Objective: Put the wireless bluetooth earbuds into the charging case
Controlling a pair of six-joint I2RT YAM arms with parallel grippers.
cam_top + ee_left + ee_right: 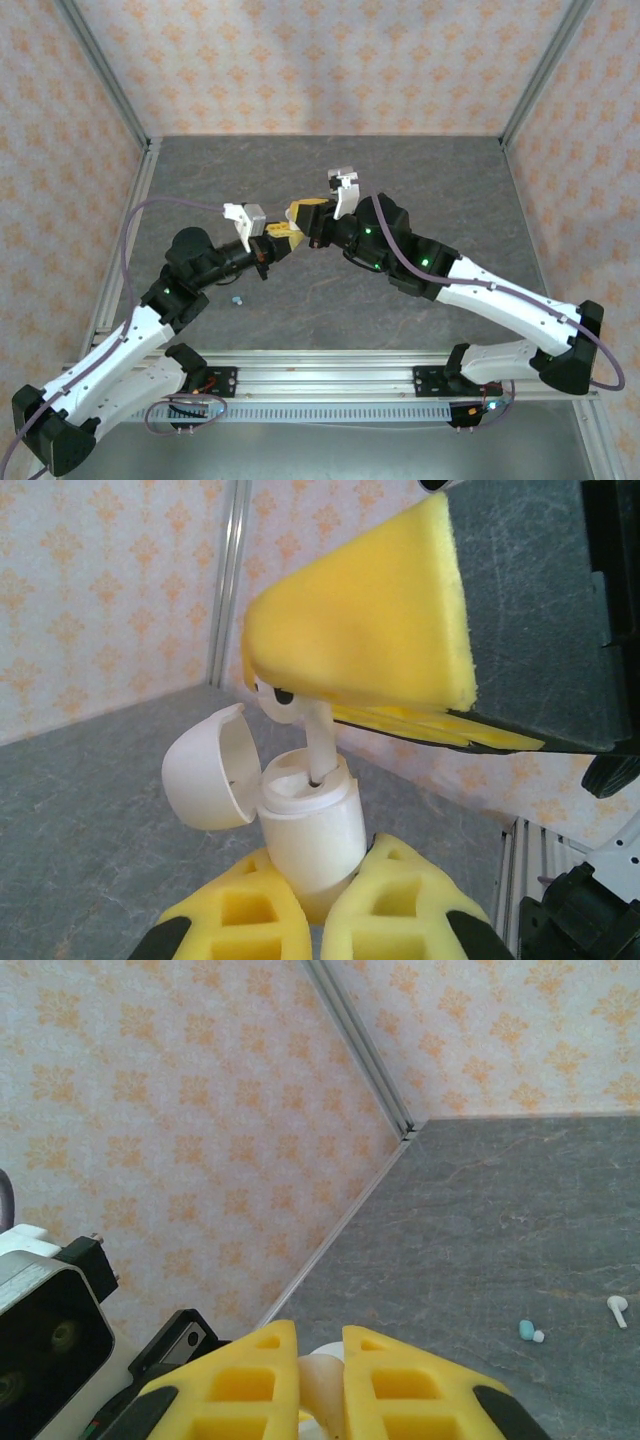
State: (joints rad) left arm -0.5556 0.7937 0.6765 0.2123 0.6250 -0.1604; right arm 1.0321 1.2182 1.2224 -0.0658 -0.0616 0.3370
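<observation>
As the left gripper (320,890) clamps the case (310,830), the right gripper (320,1360) (pinching a bud (315,735)) should press straight in.

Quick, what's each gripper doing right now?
Left gripper: closed, holding the charging case.
Right gripper: closed, holding a white earbud.

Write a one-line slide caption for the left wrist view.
Left fingers grip an open white charging case; right fingers hold a white earbud stem-down at its socket.
</observation>
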